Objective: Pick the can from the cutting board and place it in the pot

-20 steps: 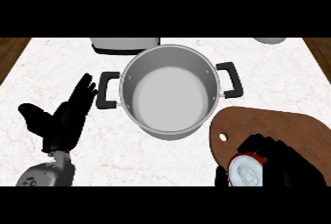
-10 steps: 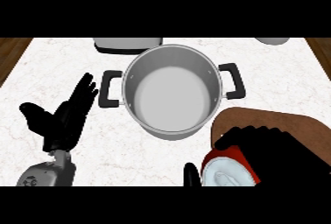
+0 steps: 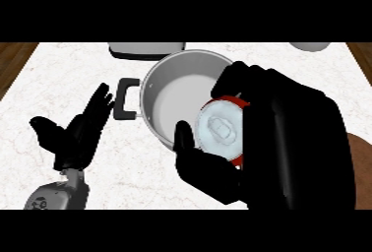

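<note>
- While the black right hand (image 3: 291,142) curls round it, the small red-walled metal can with a pale silver end (image 3: 222,129) hangs over the near rim of the round grey steel pot (image 3: 170,91).
- It looks light and rigid, with smooth, likely slippery walls; I'd say the side-wall wrap, thumb opposite fingers, is the sensible hold.
- Its flat end faces up toward the viewer, so its long axis runs roughly along the line of sight.
- The left hand (image 3: 73,133) is held spread above the white marble counter (image 3: 44,78).
</note>
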Robot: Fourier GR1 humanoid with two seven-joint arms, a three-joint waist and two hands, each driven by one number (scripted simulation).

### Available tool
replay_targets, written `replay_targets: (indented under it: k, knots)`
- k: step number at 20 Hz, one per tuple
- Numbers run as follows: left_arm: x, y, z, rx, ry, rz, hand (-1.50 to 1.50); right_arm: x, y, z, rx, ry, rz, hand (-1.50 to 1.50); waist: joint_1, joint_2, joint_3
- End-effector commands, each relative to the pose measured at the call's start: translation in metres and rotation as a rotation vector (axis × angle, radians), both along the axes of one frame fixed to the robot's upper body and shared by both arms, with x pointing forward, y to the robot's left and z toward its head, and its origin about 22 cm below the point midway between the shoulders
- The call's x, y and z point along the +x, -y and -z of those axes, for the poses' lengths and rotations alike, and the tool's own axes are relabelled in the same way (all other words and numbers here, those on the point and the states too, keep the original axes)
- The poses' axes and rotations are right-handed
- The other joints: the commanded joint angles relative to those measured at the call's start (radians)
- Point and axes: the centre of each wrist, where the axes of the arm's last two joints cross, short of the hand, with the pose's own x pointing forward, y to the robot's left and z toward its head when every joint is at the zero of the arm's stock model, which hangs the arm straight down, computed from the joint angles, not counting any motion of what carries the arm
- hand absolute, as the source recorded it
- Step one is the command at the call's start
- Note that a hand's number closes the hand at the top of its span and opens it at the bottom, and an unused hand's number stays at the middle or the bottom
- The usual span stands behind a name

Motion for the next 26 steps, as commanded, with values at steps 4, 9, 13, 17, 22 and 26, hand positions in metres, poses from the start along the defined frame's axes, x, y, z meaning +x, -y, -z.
replay_targets:
  k: [4, 9, 13, 17, 22, 26]
  knots:
    - [0.003, -0.013, -0.012, 0.001, -0.009, 0.004, 0.00, 0.067, -0.019, -0.017, 0.046, -0.180, 0.163, 1.50, 0.006, 0.003, 0.001]
    - [-0.002, -0.012, -0.005, 0.015, 0.002, -0.014, 0.00, 0.088, -0.033, 0.002, 0.052, -0.193, 0.137, 1.50, -0.006, 0.002, 0.002]
    - [0.003, 0.000, -0.002, -0.005, 0.004, 0.008, 0.00, 0.112, -0.042, 0.027, 0.031, -0.316, 0.071, 1.50, -0.004, 0.004, 0.002]
    - [0.004, 0.002, -0.009, -0.005, 0.007, 0.023, 0.00, 0.131, -0.026, 0.052, 0.263, -0.401, 0.156, -1.50, 0.016, 0.008, 0.002]
    - [0.003, 0.008, -0.002, -0.008, 0.022, 0.010, 0.00, 0.144, -0.025, 0.075, 0.434, -0.416, 0.114, -1.50, 0.019, 0.010, 0.003]
    - [0.000, -0.003, -0.014, -0.001, 0.028, -0.012, 0.00, 0.148, -0.014, 0.062, 0.588, -0.221, 0.076, -1.50, 0.008, 0.004, 0.004]
